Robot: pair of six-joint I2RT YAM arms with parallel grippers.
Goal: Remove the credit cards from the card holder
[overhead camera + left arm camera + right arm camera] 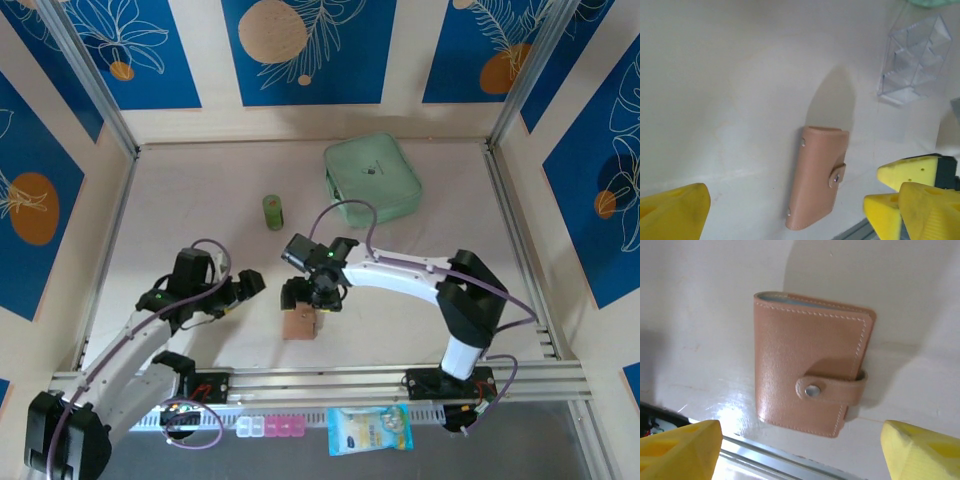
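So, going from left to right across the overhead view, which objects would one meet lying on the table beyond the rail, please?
green cylinder → card holder → mint case

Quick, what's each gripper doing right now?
Left gripper: open, holding nothing.
Right gripper: open over the card holder, not gripping it.

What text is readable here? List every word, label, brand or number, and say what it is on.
No text can be read.
Green case: small dark mark, too small to read.
Packet at the near edge: print too blurred to read.
Card holder: plain leather, no lettering.
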